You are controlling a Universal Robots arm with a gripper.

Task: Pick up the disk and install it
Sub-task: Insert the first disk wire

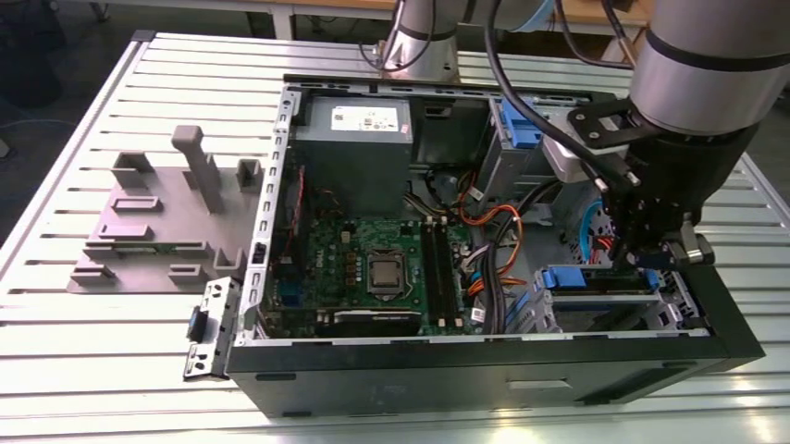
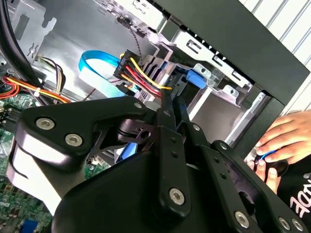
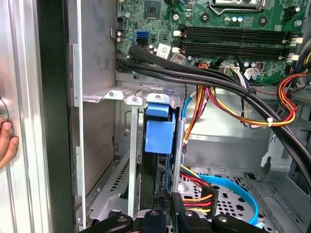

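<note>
Disk (image 3: 158,141) stands on its edge inside the metal drive cage (image 3: 104,194) of the computer case (image 1: 494,365), at the corner of the case far from the grey power supply (image 1: 355,139). In the first wrist view its blue plastic rail faces the camera, and the dark thin body goes down toward the gripper (image 3: 167,206). The gripper sits at the lower end of the disk, with its black fingers (image 3: 183,213) close on both sides; I cannot tell if they really clamp it or are only beside it. By my judgement the disk is stiff, rather heavy for its size and sensitive to shocks, so the flat side faces are the good place to hold, not the plastic rail. Orange and yellow cables (image 3: 233,109) run just beside the cage. A person's hand (image 2: 279,143) rests outside the case wall.
</note>
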